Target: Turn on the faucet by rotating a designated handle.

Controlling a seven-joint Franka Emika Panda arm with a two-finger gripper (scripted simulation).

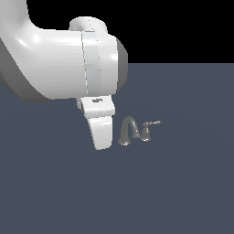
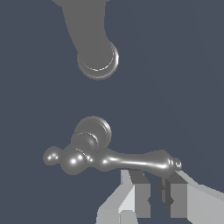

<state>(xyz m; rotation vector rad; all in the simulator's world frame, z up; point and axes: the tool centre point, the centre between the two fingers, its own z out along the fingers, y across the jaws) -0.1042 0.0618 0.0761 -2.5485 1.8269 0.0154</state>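
Note:
The small grey faucet stands on the dark floor, its arched spout (image 1: 130,128) just to the exterior view's right of my white gripper (image 1: 101,144). The twin lever handle (image 1: 147,130) stands just right of the spout in the exterior view. The task's handle is hidden behind my gripper in the exterior view. It shows in the wrist view as a thin lever (image 2: 131,161) on a bell-shaped base (image 2: 92,131), apart from the spout (image 2: 94,48). My gripper (image 2: 156,181) is right beside the lever's tip, with the jaws nearly together and nothing between them. I cannot tell whether the fingers (image 2: 139,192) touch the lever.
The plain dark grey floor (image 1: 173,192) spreads around the faucet. My large white arm (image 1: 55,59) fills the upper part of the exterior view's left side.

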